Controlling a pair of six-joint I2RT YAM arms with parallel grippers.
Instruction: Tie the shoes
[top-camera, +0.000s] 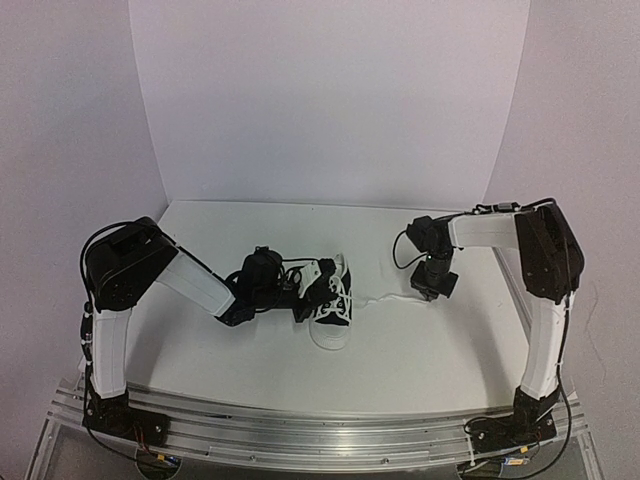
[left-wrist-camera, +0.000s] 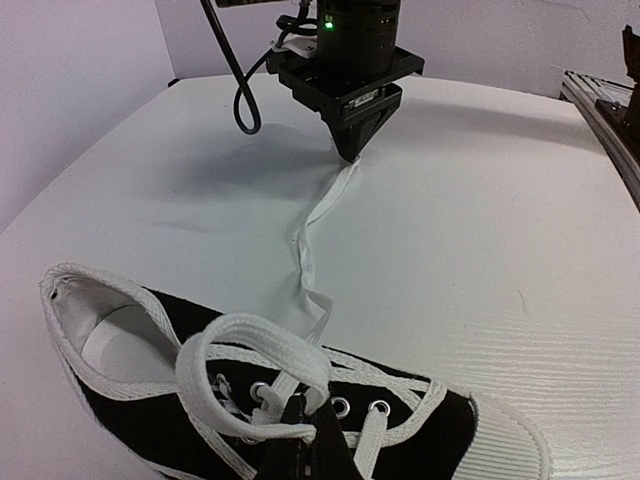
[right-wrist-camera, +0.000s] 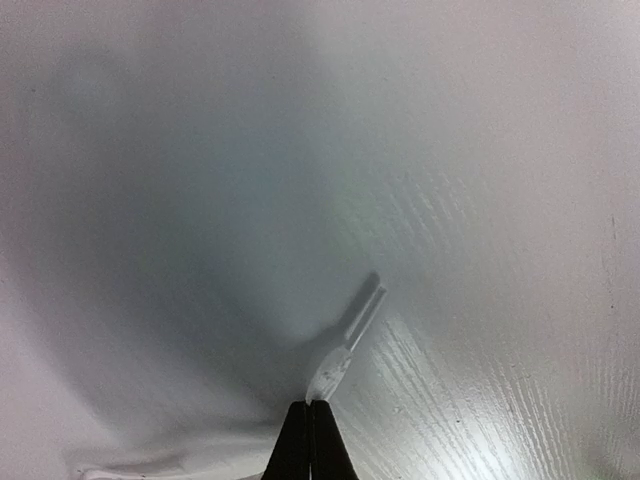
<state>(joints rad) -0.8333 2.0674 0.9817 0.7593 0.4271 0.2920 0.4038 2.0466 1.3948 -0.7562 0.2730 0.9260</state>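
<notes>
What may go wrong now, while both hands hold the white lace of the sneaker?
1. The right hand pinches the lace close to its tip. Only a short end sticks out, so a stronger pull may slip it free.
2. Nothing presses the sneaker down, so that pull may drag or turn it.
3. The loop at the left hand may collapse.

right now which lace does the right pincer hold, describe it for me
Start at the black sneaker mid-table. One white lace leaves it across the tabletop to the right pincer, shut on its tip. The other lace loops above the eyelets.
</notes>
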